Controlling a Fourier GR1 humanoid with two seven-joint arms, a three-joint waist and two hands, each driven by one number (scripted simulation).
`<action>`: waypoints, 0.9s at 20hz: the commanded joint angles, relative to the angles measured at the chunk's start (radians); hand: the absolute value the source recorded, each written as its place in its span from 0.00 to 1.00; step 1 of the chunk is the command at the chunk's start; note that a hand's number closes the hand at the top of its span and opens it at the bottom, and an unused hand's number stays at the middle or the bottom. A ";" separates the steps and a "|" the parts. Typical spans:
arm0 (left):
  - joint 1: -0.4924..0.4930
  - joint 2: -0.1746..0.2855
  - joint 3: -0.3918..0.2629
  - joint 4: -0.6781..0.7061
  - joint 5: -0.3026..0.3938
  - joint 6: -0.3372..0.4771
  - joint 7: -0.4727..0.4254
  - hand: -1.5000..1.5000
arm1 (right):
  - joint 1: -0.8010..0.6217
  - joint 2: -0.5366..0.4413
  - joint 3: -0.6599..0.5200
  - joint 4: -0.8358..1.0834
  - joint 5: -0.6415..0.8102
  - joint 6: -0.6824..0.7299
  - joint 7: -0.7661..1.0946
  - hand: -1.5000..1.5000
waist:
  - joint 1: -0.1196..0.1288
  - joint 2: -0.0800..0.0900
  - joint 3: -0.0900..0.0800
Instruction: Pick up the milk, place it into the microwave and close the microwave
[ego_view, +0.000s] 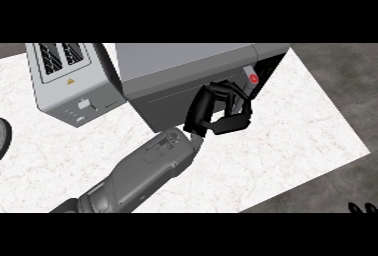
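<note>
Left hand at the grey box-shaped metal microwave: door-closing step, by judgement.
Fingers curled, nothing seen in them, set against the dark door front just ahead. Milk not visible, presumably inside, beyond the hand. Door edge to the hand's right looks flush with the panel; no push is left to make. Right hand rests open, far right.
</note>
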 joint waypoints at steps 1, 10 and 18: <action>-0.071 -0.006 0.023 0.079 0.030 -0.024 -0.008 1.00 | 0.000 -0.015 -0.006 -0.016 -0.019 0.022 -0.004 0.00 | -0.018 0.015 0.002; -0.083 -0.006 0.013 0.102 0.070 -0.007 -0.048 1.00 | 0.017 -0.039 -0.028 -0.065 -0.043 0.032 0.004 0.00 | -0.041 0.015 0.003; -0.107 -0.007 0.017 0.124 0.110 -0.010 -0.064 1.00 | 0.043 -0.049 -0.018 -0.089 -0.110 0.044 0.024 0.00 | -0.042 0.020 0.004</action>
